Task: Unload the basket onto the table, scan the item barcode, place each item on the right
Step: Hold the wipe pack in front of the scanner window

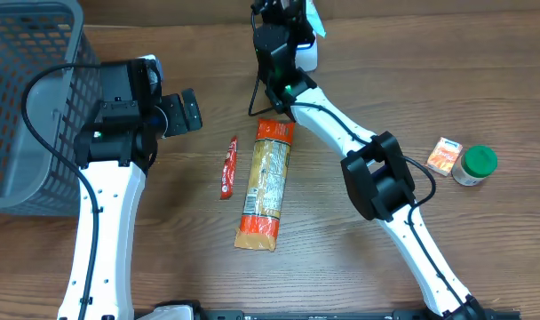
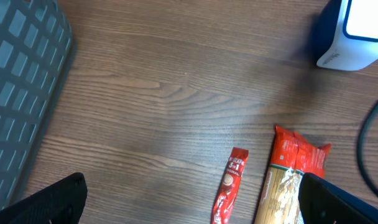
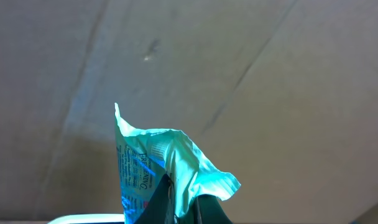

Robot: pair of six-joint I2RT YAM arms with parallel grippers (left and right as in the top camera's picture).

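Note:
The item is a crinkled teal packet with printed text, pinched at its lower edge by my right gripper, which is shut on it. Blue light falls on the packet's printed face. In the overhead view the right gripper is at the table's far edge, holding the teal packet just above the white and blue scanner. The scanner also shows at the top right of the left wrist view. My left gripper hangs open over bare table, its fingers wide apart. No barcode is visible.
A red coffee stick and a long pasta pack lie mid-table. A grey mesh basket stands at the left. A small orange packet and a green-lidded jar sit at the right.

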